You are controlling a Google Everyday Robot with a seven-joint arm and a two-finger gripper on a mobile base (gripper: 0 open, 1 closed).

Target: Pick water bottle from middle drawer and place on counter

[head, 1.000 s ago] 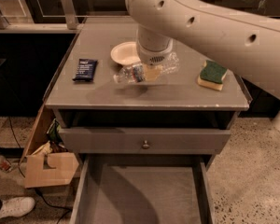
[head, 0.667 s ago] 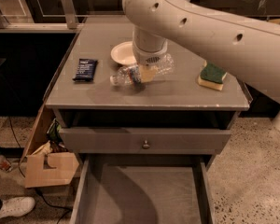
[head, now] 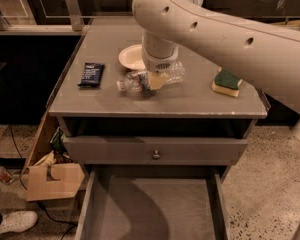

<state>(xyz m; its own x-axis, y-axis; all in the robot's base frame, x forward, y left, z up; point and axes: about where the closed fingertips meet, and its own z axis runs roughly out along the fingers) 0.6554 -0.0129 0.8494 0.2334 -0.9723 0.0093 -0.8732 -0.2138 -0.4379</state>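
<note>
End effector [head: 153, 81] is low over the worktop [head: 190, 101], opening over the bottle [head: 132, 82] round its middle. Bottle is on its side, cap pointing left, just in front of the bowl [head: 130, 57], between the dark packet [head: 91, 74] and the sponge [head: 226, 81]. It looks to be touching the worktop, but I can't tell for sure. Drawer [head: 155, 209] is pulled out below the knobbed drawer front [head: 115, 151].

The cream-white hand [head: 152, 81], low over the matte grey bench [head: 190, 101], opens over the clear water bottle [head: 131, 81] with its pale band. Cream bowl [head: 131, 57], dark blue packet [head: 91, 74], green-and-yellow sponge [head: 227, 82], plain grey middle drawer [head: 190, 209].
</note>
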